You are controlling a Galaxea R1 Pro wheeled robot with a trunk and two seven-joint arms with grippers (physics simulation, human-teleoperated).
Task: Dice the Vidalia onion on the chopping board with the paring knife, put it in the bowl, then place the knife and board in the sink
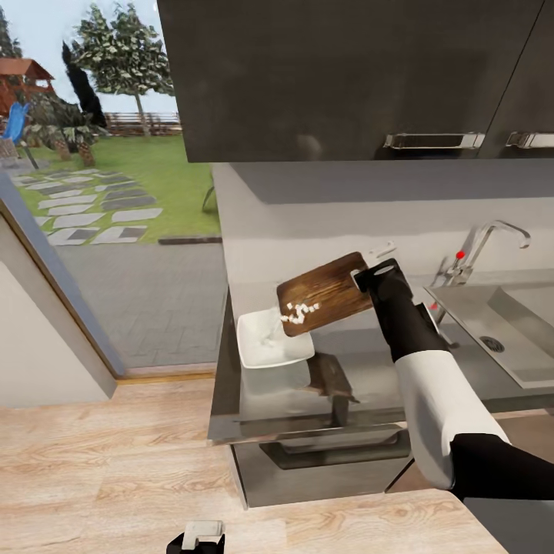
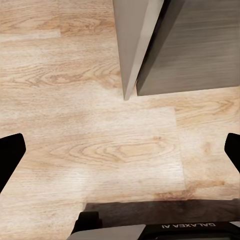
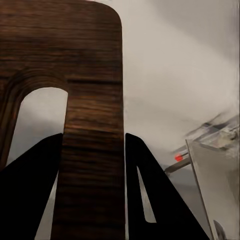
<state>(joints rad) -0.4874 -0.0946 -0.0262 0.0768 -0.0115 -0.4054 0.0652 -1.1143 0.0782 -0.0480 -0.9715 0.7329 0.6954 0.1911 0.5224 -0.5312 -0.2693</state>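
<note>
Diced onion (image 1: 300,312) sits mid-frame on the low edge of the tilted chopping board (image 1: 327,292), above the bowl (image 1: 271,342). The right gripper (image 1: 368,278) clamps the board's handle end. Bits may overshoot onto the countertop (image 1: 346,385). The left gripper (image 2: 120,150), bottom of frame, is spread wide, empty.

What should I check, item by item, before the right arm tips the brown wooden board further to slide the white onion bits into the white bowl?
1. Grip on the brown wooden chopping board: the right gripper is closed on the end by its slot handle. Ok.
2. Board tilt: lifted off the grey countertop, low end toward the bowl. Ok.
3. Whitish diced onion bits: gathered near the low edge, still on the board. Ok.
4. Shallow white square bowl: under the low edge, already has some onion bits in it. Ok.
5. Paring knife: cannot tell where it lies.
6. Left gripper: open above the wooden floor, away from the work. Ok.
</note>
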